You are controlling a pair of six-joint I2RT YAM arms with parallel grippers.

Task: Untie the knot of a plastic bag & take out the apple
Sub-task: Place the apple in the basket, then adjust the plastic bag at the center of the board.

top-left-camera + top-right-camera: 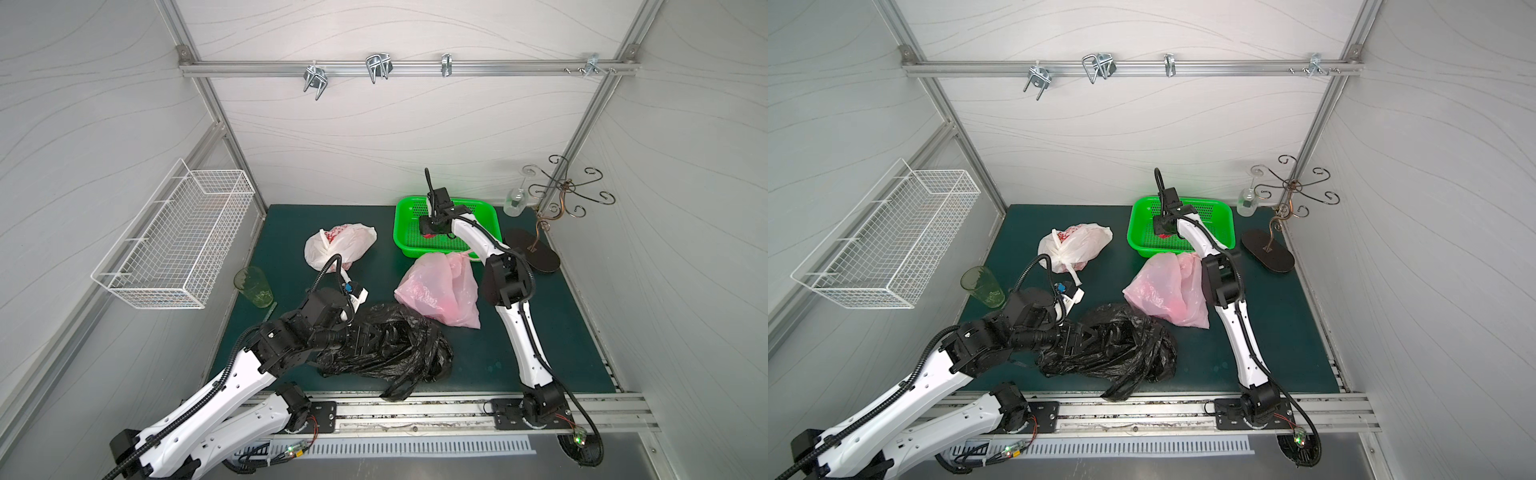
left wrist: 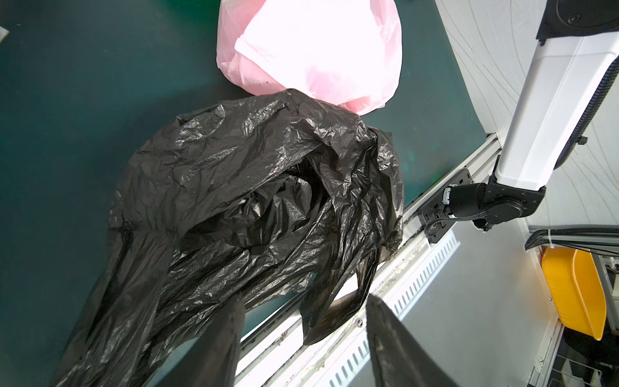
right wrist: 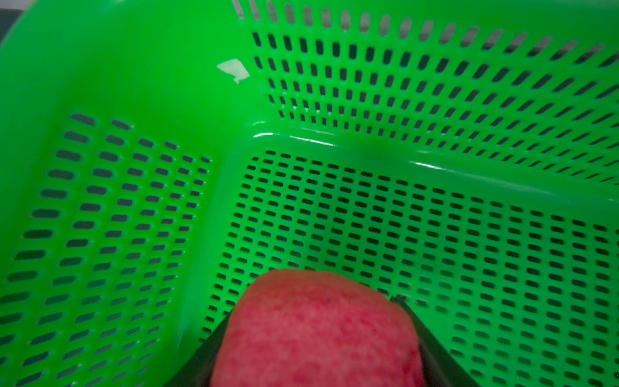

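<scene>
R gripper [image 3: 315, 306] is seen inside the green basket [image 1: 397, 230], which stands at the back of the table [image 1: 291, 224], R of centre. In the R wrist view the apple [image 3: 315, 331], red w/ pale speckles, is flanked by both fingers [image 3: 433, 362]. Each lies against a side of it, but they are opening. Whether it touches the basket floor cannot be told. In both top views only a bit of red is visible under the gripper.

L gripper [image 2: 304, 298] is held above the black bag [image 2: 251, 174], near the front edge of the table. Its fingers [image 2: 392, 345] are spread fairly wide. Btwn them the table edge & front rail are seen, & nothing is clamped. One finger is just beside a dangling strip of the black bag; contact cannot be judged.

The black bag is crumpled & slack, w/ a handle hanging over the front rail. The pink bag [image 1: 440, 286] lies limp btwn basket & black bag, overlapped by the latter's edge. A white bag [image 1: 336, 245] w/ red print sits further L, its handles seen tied. A green cup [image 1: 253, 286] stands at the L table edge
</scene>
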